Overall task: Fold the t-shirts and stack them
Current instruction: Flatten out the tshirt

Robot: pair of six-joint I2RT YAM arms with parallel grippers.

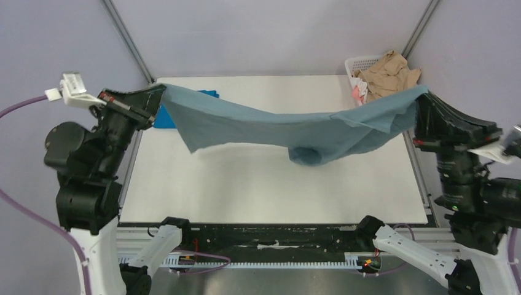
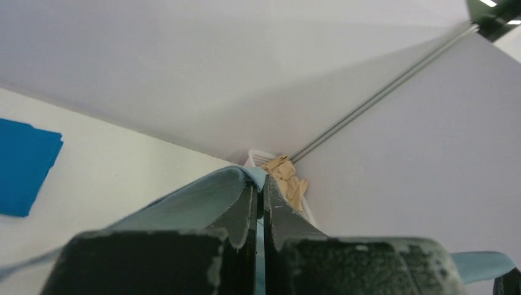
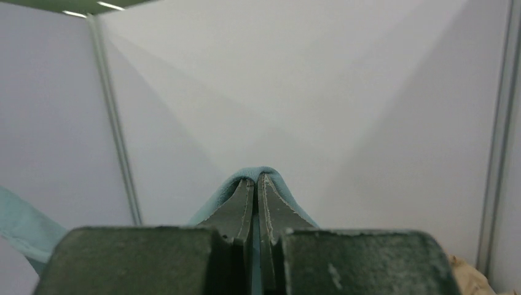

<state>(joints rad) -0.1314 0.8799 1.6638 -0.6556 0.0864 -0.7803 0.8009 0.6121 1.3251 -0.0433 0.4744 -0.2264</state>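
The slate grey-blue t-shirt (image 1: pixel 282 129) hangs stretched in the air between both grippers, sagging in the middle above the white table (image 1: pixel 270 196). My left gripper (image 1: pixel 161 89) is shut on its left end; in the left wrist view the cloth (image 2: pixel 203 200) drapes over the closed gripper (image 2: pixel 261 184). My right gripper (image 1: pixel 423 93) is shut on its right end; in the right wrist view the cloth (image 3: pixel 215 200) wraps the closed gripper (image 3: pixel 256 178). The cobalt blue t-shirt (image 1: pixel 164 117) lies folded on the table's far left, mostly hidden behind the hanging shirt, and also shows in the left wrist view (image 2: pixel 21 166).
A white lattice basket (image 1: pixel 357 64) holding tan cloth (image 1: pixel 387 74) stands at the table's far right corner; it also shows in the left wrist view (image 2: pixel 258 158). Grey-lilac walls with metal frame poles enclose the back and sides.
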